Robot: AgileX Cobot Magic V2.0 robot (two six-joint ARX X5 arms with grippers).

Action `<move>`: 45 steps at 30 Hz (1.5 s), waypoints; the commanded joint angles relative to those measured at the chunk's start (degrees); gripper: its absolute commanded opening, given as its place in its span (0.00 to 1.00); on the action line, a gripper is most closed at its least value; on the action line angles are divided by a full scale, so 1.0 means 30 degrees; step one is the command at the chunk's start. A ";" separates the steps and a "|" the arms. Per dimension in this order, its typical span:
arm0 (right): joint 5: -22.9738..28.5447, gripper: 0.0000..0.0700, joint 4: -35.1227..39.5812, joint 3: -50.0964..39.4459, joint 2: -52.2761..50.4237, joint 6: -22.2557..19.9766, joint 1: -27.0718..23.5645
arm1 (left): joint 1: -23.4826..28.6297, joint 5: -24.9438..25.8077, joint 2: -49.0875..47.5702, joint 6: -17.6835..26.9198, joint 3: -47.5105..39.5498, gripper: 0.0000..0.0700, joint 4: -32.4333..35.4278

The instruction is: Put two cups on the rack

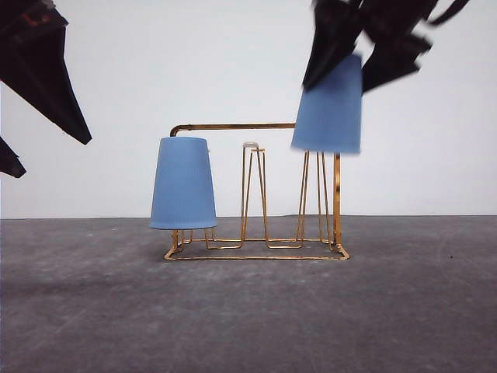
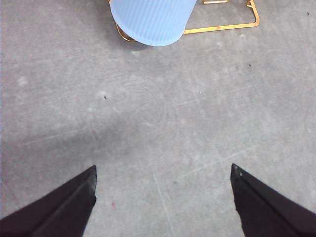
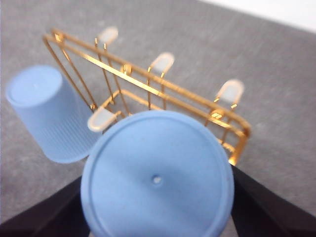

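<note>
One light blue ribbed cup [image 1: 182,183] sits upside down over the left prong of the gold wire rack [image 1: 256,249]. My right gripper [image 1: 339,76] is shut on the second cup [image 1: 330,109], holding it upside down in the air just above the rack's right prongs. In the right wrist view that cup's closed base [image 3: 157,177] is between my dark fingers [image 3: 269,210], with the rack [image 3: 163,89] and the placed cup [image 3: 47,113] beyond it. My left gripper [image 1: 50,155] hangs open at the upper left, with nothing between its fingertips [image 2: 69,202]. The placed cup [image 2: 150,19] lies ahead of it.
The rack stands in the middle of a grey table [image 1: 248,311] before a white wall. A middle prong with a white tip [image 1: 250,145] stands bare between the two cups.
</note>
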 commanded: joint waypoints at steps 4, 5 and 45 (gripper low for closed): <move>0.0061 0.53 0.1042 0.0313 0.2136 0.0079 0.0234 | -0.0036 -0.0035 0.0138 -0.0320 0.0152 0.73 0.0182; 0.0061 0.53 0.1186 0.0313 0.2535 0.0097 0.0234 | -0.0036 -0.0030 0.0138 -0.0534 0.0147 0.73 0.0182; -0.0613 0.77 -0.3736 -0.6181 -0.7612 0.0967 -0.0243 | 0.4200 0.1533 -0.3520 0.2268 -0.0037 0.72 -0.2720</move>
